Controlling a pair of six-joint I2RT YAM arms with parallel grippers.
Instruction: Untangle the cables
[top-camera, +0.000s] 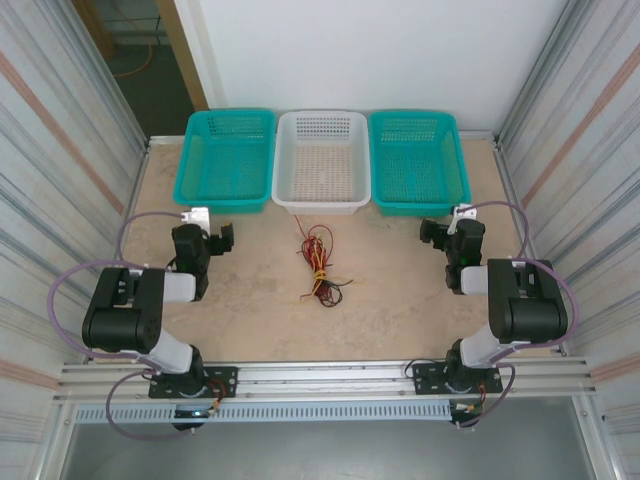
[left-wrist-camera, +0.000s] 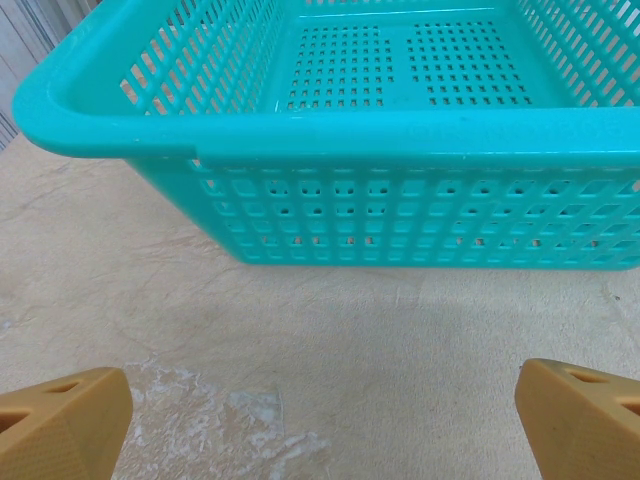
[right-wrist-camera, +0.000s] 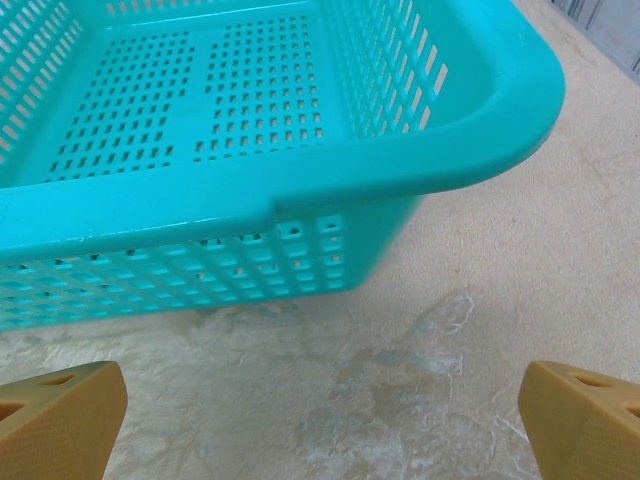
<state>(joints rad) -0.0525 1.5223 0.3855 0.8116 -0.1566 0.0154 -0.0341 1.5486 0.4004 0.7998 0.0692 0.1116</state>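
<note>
The cables (top-camera: 319, 266) lie in one tangled bundle of red, black and pale yellow wires on the table's middle, just in front of the white basket (top-camera: 322, 202). My left gripper (top-camera: 222, 237) hovers to the bundle's left, facing the left teal basket. Its tan fingertips (left-wrist-camera: 62, 420) stand wide apart, open over bare table. My right gripper (top-camera: 432, 232) is on the bundle's right, facing the right teal basket. It is open too, its fingertips (right-wrist-camera: 60, 418) far apart with nothing between them.
Three baskets line the back: a teal basket (top-camera: 226, 196) on the left, the white one in the middle, a teal basket (top-camera: 420, 202) on the right. In the wrist views the left basket's rim (left-wrist-camera: 330, 130) and the right basket's rim (right-wrist-camera: 250, 205) loom close. Corrugated walls flank the table.
</note>
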